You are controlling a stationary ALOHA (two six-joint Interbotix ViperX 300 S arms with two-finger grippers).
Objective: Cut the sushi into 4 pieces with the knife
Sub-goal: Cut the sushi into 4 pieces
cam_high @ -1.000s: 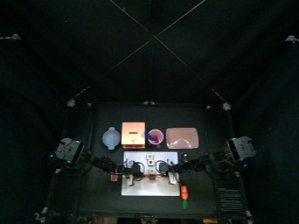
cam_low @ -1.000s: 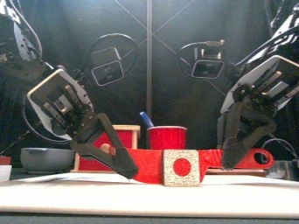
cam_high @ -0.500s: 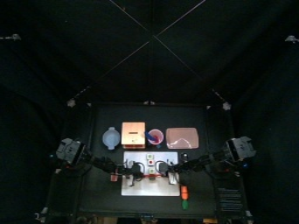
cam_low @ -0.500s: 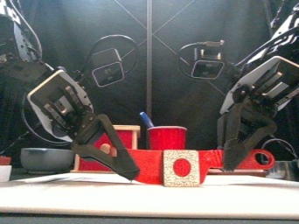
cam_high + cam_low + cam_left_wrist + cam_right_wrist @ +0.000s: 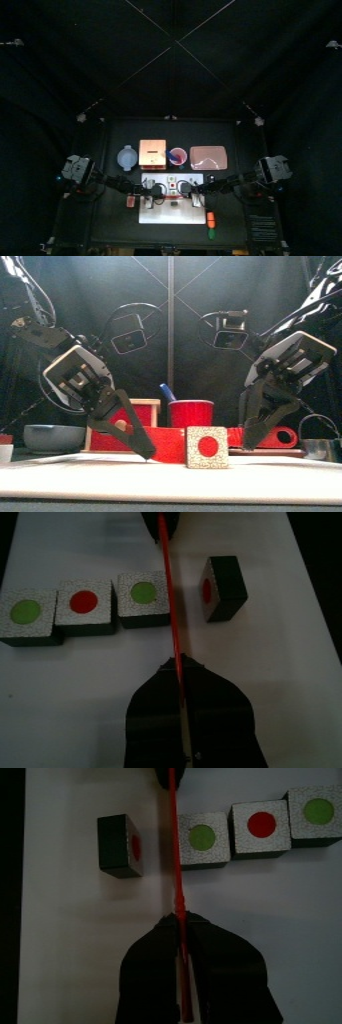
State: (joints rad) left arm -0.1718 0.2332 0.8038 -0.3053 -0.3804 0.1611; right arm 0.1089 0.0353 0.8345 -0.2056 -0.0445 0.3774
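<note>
Over the last second both arms have leaned in toward the middle. In the front view the right gripper (image 5: 174,925) has slid a little to the left, and the knife (image 5: 160,441) has shifted along its own length with it, its ringed handle now nearer the centre. The left gripper (image 5: 175,672) has tipped more steeply. The nearest piece of the row has been pushed back against the others, and the loose piece has stayed where it was on the board (image 5: 287,672).

Each pincer is clamped on one end of the knife, so the blade spans between them across the board. In the wrist views the blade lies in the gap between the loose piece (image 5: 225,587) and the row of three (image 5: 83,607). It runs close along the end of the row and stands apart from the loose piece. I cannot tell whether its edge rests on the board or hangs just above it.

I judge all the cuts finished: one piece stands free near the front of the board, and the other three are already cut apart. The small sideways drift looks like pushing the cut piece back towards the others rather than a new cut, since the blade is over no seam in the row. No cuts remain.
</note>
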